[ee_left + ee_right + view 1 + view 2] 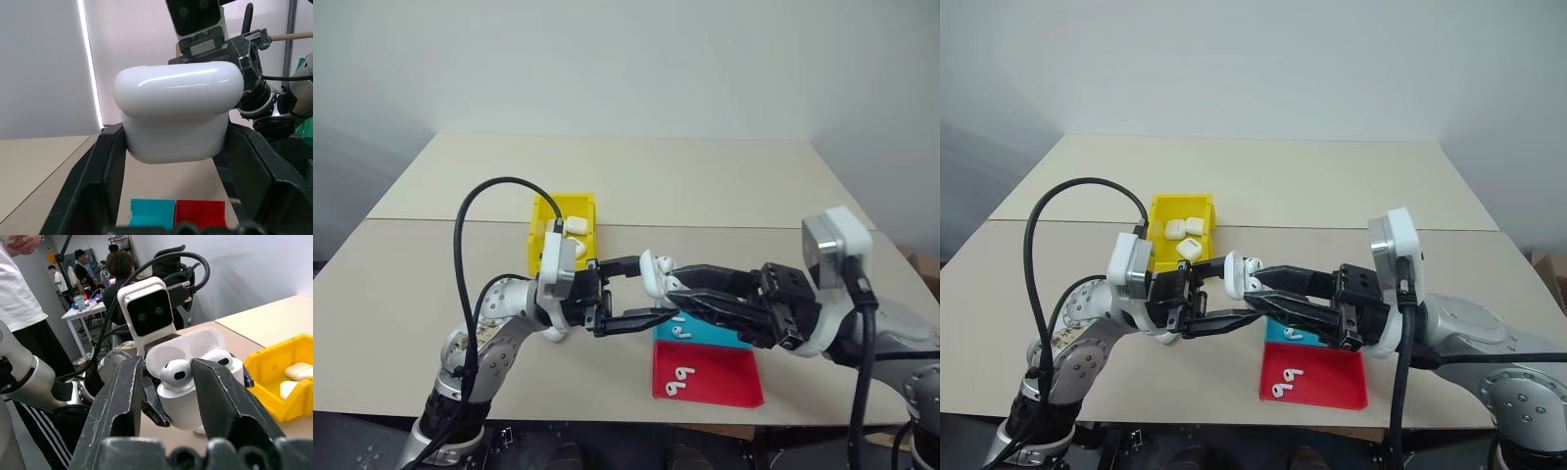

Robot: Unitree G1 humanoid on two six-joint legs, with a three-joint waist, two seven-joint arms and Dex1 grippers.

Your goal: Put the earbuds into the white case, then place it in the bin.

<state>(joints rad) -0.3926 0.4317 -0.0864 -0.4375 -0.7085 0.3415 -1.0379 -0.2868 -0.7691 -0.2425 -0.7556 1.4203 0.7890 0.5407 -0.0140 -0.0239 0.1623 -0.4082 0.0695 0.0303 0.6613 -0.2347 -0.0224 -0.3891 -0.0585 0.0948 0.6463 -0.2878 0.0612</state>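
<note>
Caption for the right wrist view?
Left gripper holds the open white case, earbuds seated, right gripper alongside.

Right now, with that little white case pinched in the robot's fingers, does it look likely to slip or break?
Slipping seems possible: the white case is glossy and rounded, and the left gripper pinches only its lower body. It looks like stiff plastic, so probably not crushable. The open lid may be the weak part, and the seated earbuds could probably fall out if tipped.
</note>
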